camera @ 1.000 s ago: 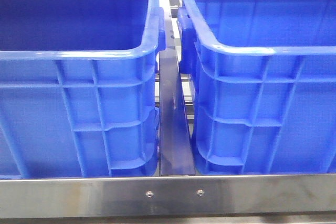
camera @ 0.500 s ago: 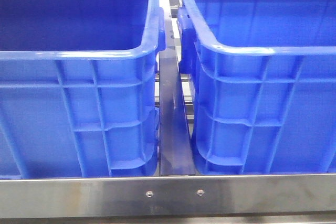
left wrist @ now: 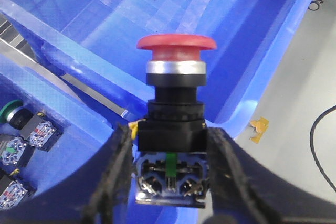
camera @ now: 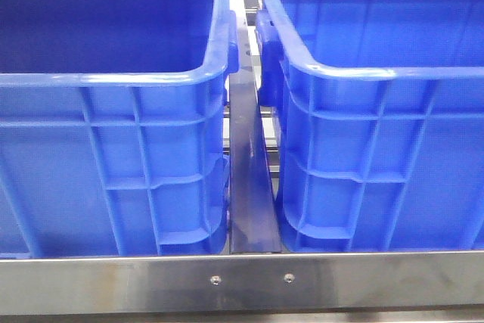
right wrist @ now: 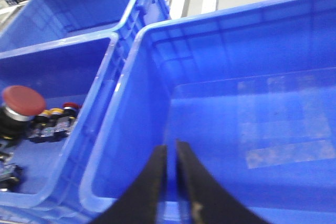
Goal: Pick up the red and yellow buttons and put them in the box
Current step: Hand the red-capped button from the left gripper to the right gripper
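Nearby: green button (left wrist: 11,109) in neighbouring crate (left wrist: 68,124); left hand (left wrist: 170,174) grips red button (left wrist: 176,45).

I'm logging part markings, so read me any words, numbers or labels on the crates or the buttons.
No text can be read in any view.
Red button held in the left fingers: cap blank.
Blue crate: no marking visible.
Loose switches: too small to read.

Both crates' (camera: 113,81) floors are hidden in the front view.

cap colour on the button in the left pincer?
Red: the button clamped in the left pincer has a red domed cap. Clearest in the left wrist view.
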Controlling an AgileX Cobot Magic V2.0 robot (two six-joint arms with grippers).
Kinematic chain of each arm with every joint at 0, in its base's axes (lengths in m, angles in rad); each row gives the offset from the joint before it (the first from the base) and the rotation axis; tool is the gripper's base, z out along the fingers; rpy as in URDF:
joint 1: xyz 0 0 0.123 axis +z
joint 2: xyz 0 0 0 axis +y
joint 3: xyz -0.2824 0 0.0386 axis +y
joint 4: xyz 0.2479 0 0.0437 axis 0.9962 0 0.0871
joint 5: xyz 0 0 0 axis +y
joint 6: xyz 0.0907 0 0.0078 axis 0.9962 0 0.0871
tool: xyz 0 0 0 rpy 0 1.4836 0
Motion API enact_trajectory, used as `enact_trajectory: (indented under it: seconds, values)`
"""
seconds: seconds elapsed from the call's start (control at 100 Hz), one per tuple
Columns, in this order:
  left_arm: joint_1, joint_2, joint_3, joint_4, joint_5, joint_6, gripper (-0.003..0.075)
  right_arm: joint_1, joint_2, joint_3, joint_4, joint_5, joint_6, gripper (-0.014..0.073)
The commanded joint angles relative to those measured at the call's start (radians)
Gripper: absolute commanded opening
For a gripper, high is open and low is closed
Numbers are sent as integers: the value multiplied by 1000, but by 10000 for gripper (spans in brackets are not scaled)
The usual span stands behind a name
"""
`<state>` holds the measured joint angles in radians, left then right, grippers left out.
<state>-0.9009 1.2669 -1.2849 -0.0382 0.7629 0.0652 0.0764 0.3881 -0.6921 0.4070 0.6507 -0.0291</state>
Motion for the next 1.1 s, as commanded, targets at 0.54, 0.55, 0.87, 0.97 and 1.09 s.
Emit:
enact_trajectory:
  seconds: [0.54,0.55,0.87,0.97,1.09]
  values:
    - [-8,-32,-29,-10,-69,-2,-11,-4,222,-25,639,-4,-295,551]
    - [-8,-32,-29,-10,-69,-2,-11,-4,235,-25,652,0,-308,551]
    - [-8,-32,-29,-10,-69,-2,-11,0,529,-40,1144,176,-736,551]
    - [-8,-32,-29,-10,-69,-2,-11,3,593,-52,1194,214,-784,551]
    - [-8,-32,-29,-10,-69,-2,-11,46,651,-78,1207,216,-803,551]
